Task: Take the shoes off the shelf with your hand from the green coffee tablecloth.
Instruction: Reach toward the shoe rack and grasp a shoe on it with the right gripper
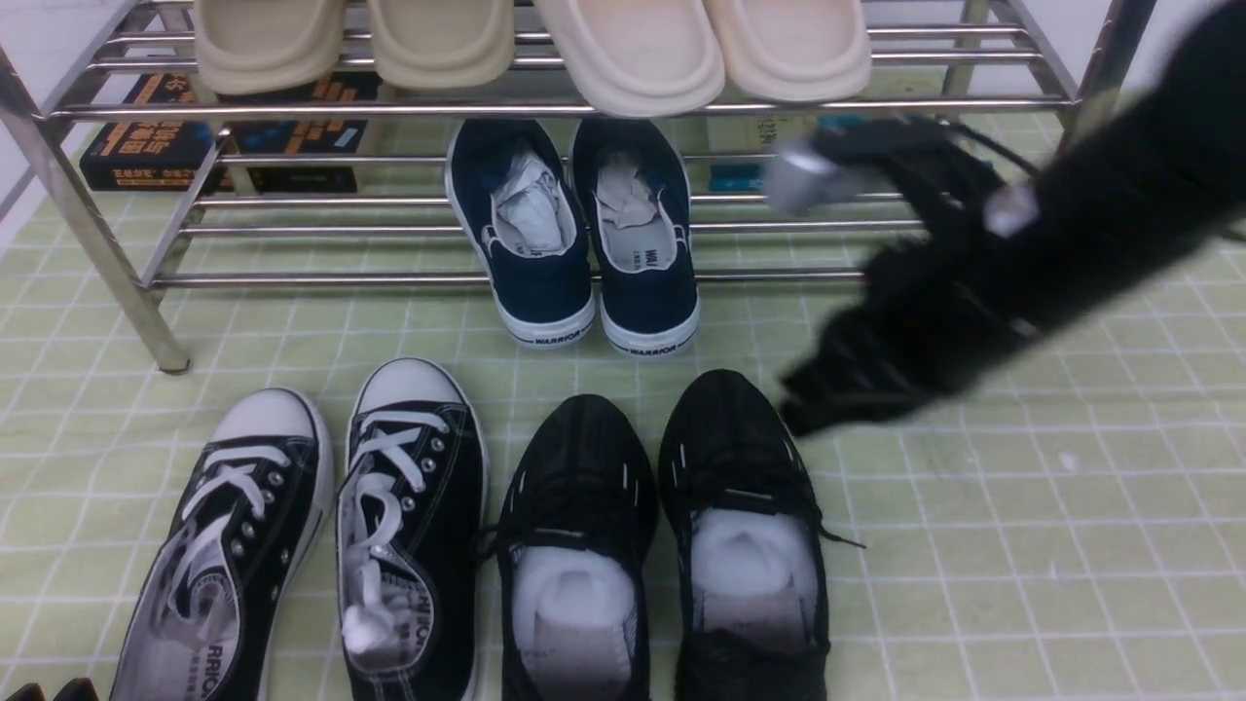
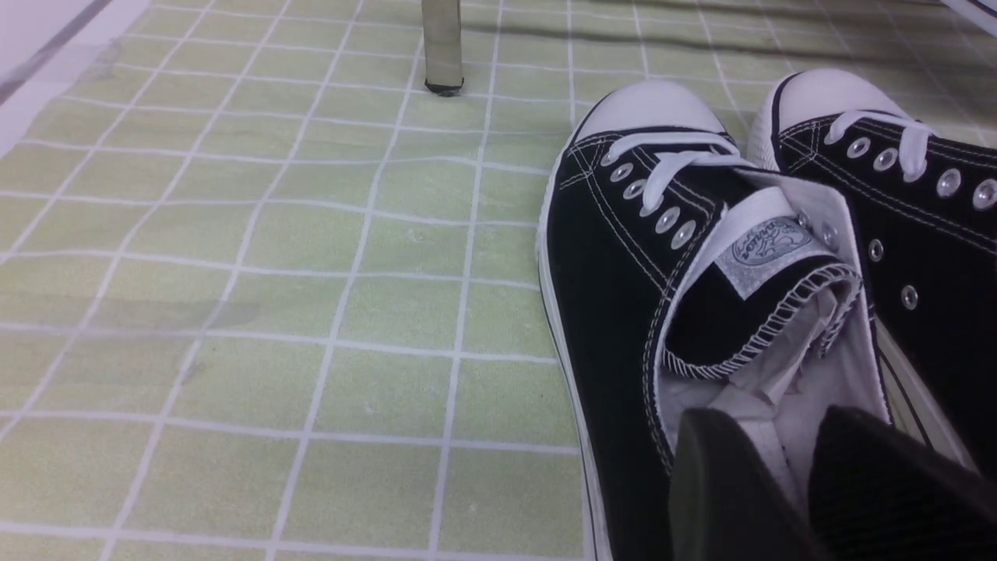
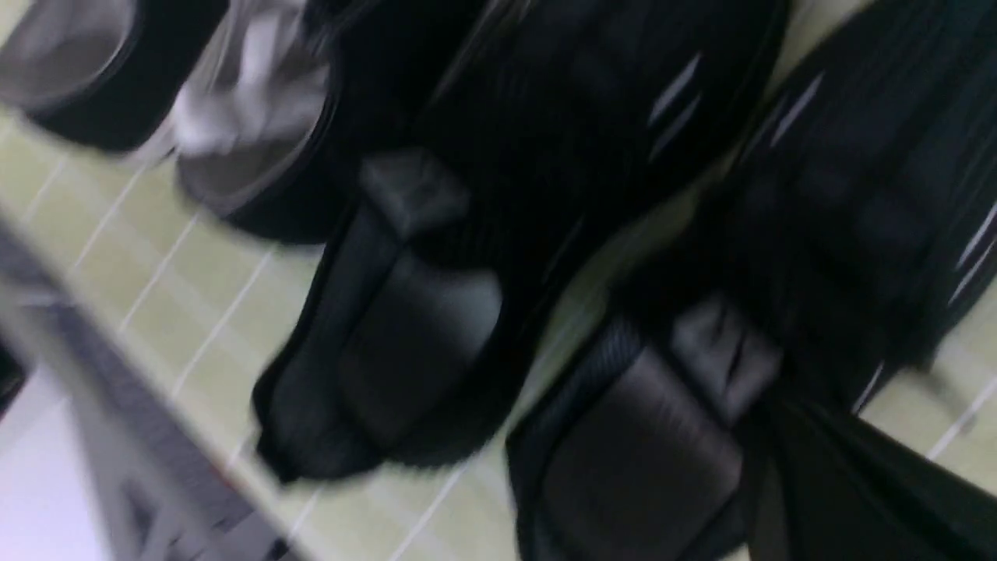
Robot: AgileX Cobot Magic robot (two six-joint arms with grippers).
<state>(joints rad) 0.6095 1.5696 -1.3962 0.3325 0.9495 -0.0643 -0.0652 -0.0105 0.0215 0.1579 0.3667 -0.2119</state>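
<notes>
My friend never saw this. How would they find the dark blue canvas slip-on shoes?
Find the silver metal tube rack. On its lower tier, under the cream clogs, sit the navy canvas slip-ons. Unlike the black pairs below, their white heels say WARRIOR.

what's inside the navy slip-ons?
Crumpled paper in the toe end of each navy slip-on; light lining at the heels, printed on the one nearer the right arm. Toe insoles are covered.

Our right arm [image 1: 1051, 224] is slanting in pretty blurry, gripper [image 1: 793, 404] shut; our left gripper [image 2: 787, 467] has its fingers spread apart.
</notes>
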